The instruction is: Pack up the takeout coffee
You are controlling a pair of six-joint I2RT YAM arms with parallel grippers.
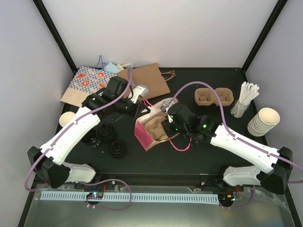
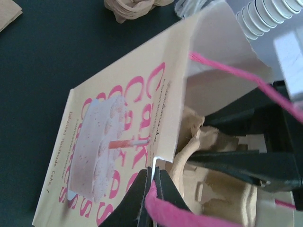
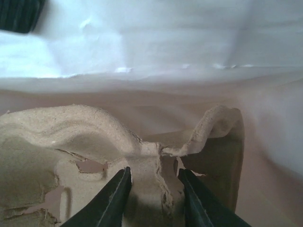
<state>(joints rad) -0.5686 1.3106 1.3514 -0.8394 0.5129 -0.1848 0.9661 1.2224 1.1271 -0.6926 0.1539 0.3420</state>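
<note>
A cream and pink paper bag [image 1: 142, 135] [image 2: 113, 142] lies open at the table's middle, with a brown pulp cup carrier [image 1: 156, 127] [image 3: 71, 137] inside it. My left gripper [image 1: 147, 104] [image 2: 155, 172] is shut on the bag's rim and its pink handle cord [image 2: 184, 215], holding the mouth open. My right gripper [image 1: 165, 124] [image 3: 154, 172] reaches into the bag, its jaws part open around the carrier's centre ridge. Left of the bag stand the takeout coffee cups [image 1: 117, 149] [image 1: 106, 132], showing mostly their black lids; a third [image 1: 89, 138] is partly under my left arm.
A second pulp carrier [image 1: 214, 97] lies at the back right beside a glass of white stirrers [image 1: 244, 100] and a stack of lidless cream cups [image 1: 264, 122]. Brown and patterned paper bags [image 1: 147, 78] lie at the back left. A lidless cream cup [image 1: 67, 118] stands far left.
</note>
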